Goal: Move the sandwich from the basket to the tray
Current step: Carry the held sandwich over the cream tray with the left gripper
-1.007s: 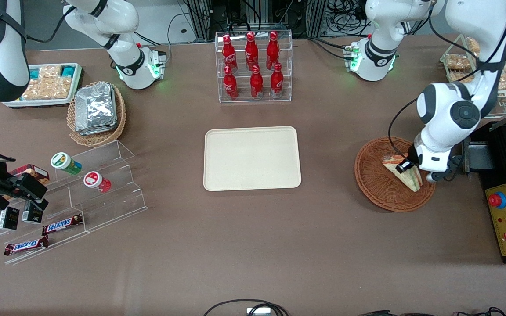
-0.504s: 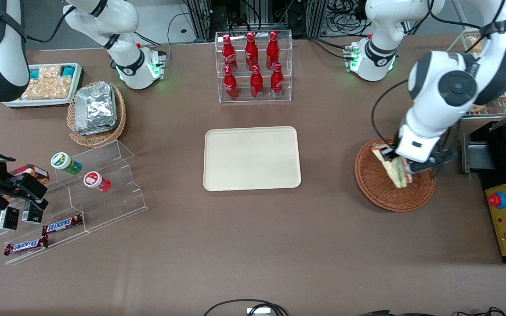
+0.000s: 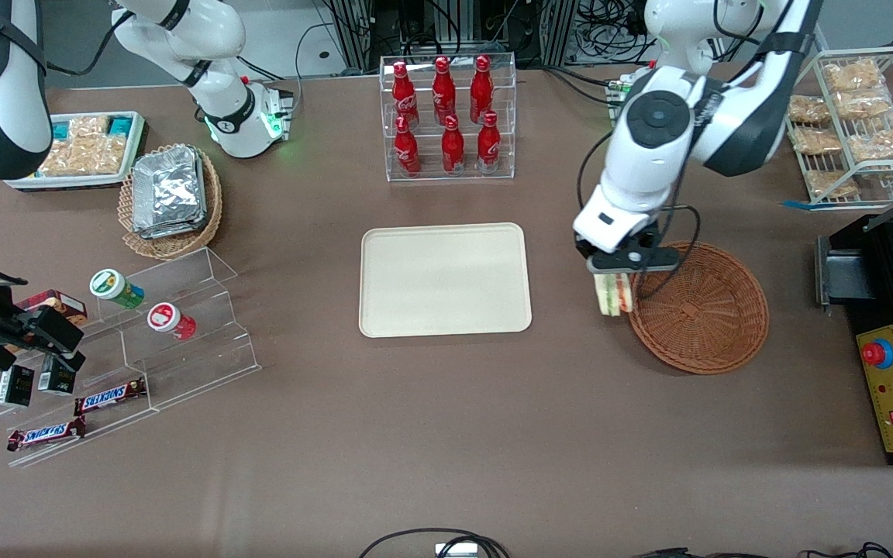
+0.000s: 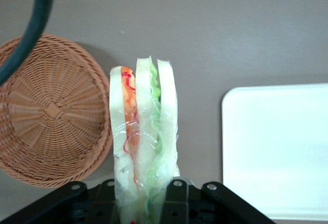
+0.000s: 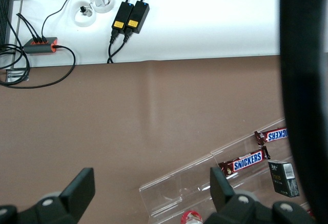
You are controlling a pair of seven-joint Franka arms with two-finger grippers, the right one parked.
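One sandwich (image 3: 614, 294) has left the basket (image 3: 706, 310): the jaws (image 3: 618, 273), clamped on it, now hang above the bench at the basket's nine o'clock rim, the tray (image 3: 445, 280) near at nine o'clock, so the transfer looks roughly half done.

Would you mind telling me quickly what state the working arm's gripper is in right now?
Gripper: shut on the sandwich, held in the air between the basket and the tray.
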